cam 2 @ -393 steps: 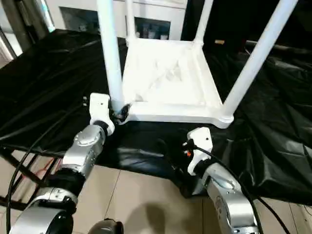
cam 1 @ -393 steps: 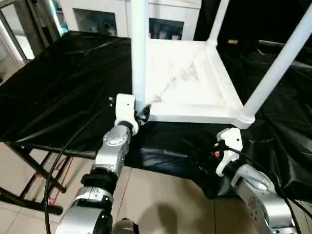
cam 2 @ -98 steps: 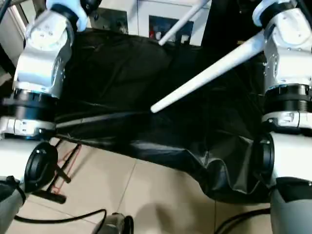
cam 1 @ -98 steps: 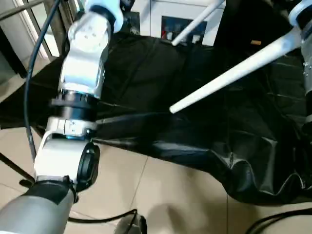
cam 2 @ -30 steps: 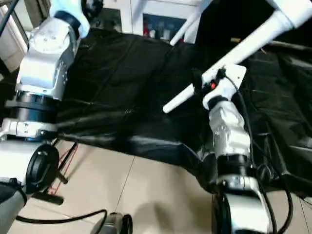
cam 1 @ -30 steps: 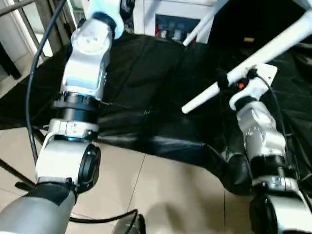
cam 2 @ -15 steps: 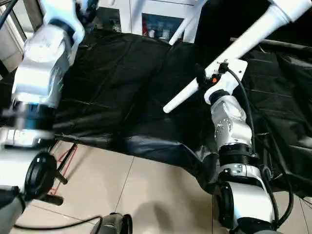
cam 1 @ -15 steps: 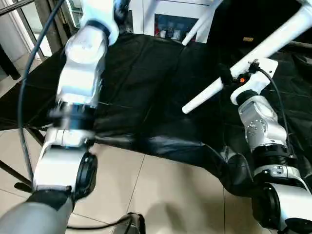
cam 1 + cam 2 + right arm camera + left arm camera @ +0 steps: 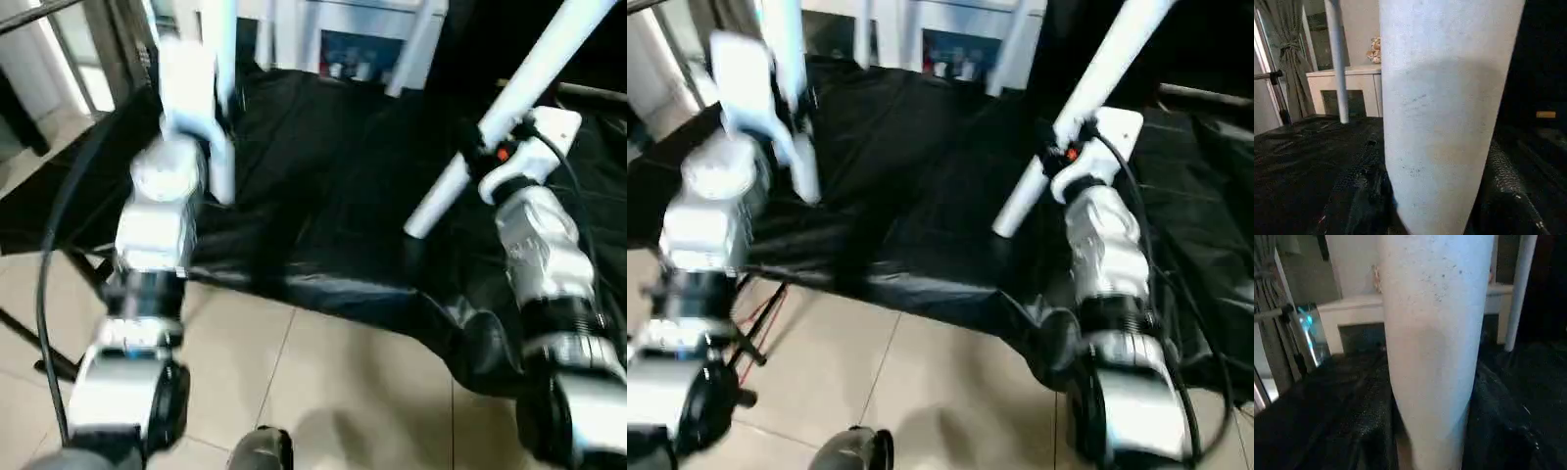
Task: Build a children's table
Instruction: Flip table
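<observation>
White plastic tubing takes up most of what the robot sees: two long legs of the children's table slant down out of the top of the head views, their free ends hanging just above the black-draped desk (image 9: 323,225). The near left leg (image 9: 217,108) stands almost upright beside the left gripper (image 9: 217,93), and the near right leg (image 9: 509,108) leans steeply, its lower end (image 9: 419,223) nearest the desk's front edge. The right gripper (image 9: 482,149) sits against that leg partway along it, its black fingers at the tube's sides (clamped on it, as far as the head views let one judge). The left fingers are blurred where they meet their leg, but they grip it. In each wrist view the leg in front of that hand rises as a broad white column. Two further legs (image 9: 1015,39) (image 9: 863,29) slope up behind, in front of a white cabinet (image 9: 362,44). Below the desk's edge lies a pale tiled floor (image 9: 323,392).
</observation>
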Robot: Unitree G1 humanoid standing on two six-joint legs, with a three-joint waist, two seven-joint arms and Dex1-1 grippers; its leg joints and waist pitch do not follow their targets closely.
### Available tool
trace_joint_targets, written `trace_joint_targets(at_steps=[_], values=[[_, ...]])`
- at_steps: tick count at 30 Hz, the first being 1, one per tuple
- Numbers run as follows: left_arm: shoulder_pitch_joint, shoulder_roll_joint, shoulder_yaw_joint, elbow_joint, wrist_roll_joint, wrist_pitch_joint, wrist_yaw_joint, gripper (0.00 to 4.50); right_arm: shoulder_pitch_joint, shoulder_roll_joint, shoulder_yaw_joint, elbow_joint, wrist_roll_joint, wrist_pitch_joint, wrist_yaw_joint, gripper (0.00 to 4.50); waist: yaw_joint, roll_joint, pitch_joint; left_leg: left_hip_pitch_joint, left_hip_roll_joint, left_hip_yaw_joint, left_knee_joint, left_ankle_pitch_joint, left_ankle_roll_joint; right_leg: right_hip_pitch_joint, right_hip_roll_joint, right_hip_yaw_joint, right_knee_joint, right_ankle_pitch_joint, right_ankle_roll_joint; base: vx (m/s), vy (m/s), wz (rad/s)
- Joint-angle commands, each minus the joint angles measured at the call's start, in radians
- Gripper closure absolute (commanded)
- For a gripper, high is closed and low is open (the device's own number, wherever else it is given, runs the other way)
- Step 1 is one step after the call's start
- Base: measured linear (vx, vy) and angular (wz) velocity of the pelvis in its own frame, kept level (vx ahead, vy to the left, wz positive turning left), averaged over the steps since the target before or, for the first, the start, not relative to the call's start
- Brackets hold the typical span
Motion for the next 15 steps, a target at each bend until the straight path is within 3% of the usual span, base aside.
trace_joint_targets(at_steps=[1,4,6,8,11,12,13,15], values=[[-0.022,-0.038,-0.101,0.003,0.013,-0.027,-0.071,2.79,0.011,0.035,0.079,-0.099,0.016,0.020,0.033,2.90,-0.014,-0.003,-0.097,0.097,0.074,-0.058,-0.098,-0.445,-0.146,-0.005,-0.051,0.023,-0.079,-0.154,-0.124,0.000,0.000,0.00],[-0.021,-0.039,-0.116,0.052,0.019,-0.053,-0.078,2.79,0.098,0.059,0.114,-0.205,0.008,0.062,0.024,2.90,-0.015,0.002,-0.094,0.102,0.074,-0.066,-0.106,-0.531,-0.178,-0.010,-0.053,0.024,-0.086,-0.212,-0.100,0.000,0.000,0.00],[-0.029,-0.039,-0.120,0.077,0.025,-0.066,-0.082,2.79,0.141,0.074,0.133,-0.251,0.006,0.081,0.015,2.91,-0.018,0.006,-0.093,0.100,0.075,-0.072,-0.111,-0.548,-0.197,-0.008,-0.053,0.023,-0.084,-0.206,-0.098,0.000,0.000,0.00],[-0.038,-0.039,-0.124,0.105,0.030,-0.081,-0.086,2.79,0.179,0.091,0.151,-0.298,-0.008,0.096,0.000,2.91,-0.021,0.003,-0.091,0.101,0.074,-0.074,-0.113,-0.578,-0.209,-0.009,-0.055,0.024,-0.086,-0.220,-0.097,0.000,0.000,0.00],[-0.053,-0.039,-0.128,0.152,0.037,-0.101,-0.090,2.79,0.206,0.109,0.174,-0.343,-0.008,0.121,-0.007,2.91,-0.022,0.003,-0.091,0.110,0.072,-0.074,-0.114,-0.614,-0.214,-0.011,-0.060,0.027,-0.094,-0.260,-0.095,0.000,0.000,0.00],[-0.058,-0.038,-0.130,0.169,0.042,-0.109,-0.090,2.79,0.211,0.113,0.183,-0.352,-0.009,0.128,-0.005,2.91,-0.025,0.011,-0.092,0.107,0.073,-0.079,-0.117,-0.607,-0.216,-0.006,-0.062,0.025,-0.093,-0.248,-0.098,0.000,0.000,0.00],[-0.069,-0.035,-0.134,0.200,0.054,-0.124,-0.086,2.79,0.214,0.116,0.195,-0.349,-0.028,0.127,-0.005,2.91,-0.027,0.013,-0.091,0.107,0.073,-0.078,-0.119,-0.616,-0.223,-0.008,-0.059,0.025,-0.095,-0.244,-0.096,0.000,0.000,0.00],[-0.073,-0.035,-0.135,0.215,0.059,-0.131,-0.084,2.79,0.210,0.119,0.194,-0.335,-0.037,0.121,-0.004,2.91,-0.030,0.008,-0.089,0.114,0.073,-0.077,-0.119,-0.644,-0.233,-0.012,-0.060,0.026,-0.099,-0.259,-0.101,0.000,0.000,0.00]])
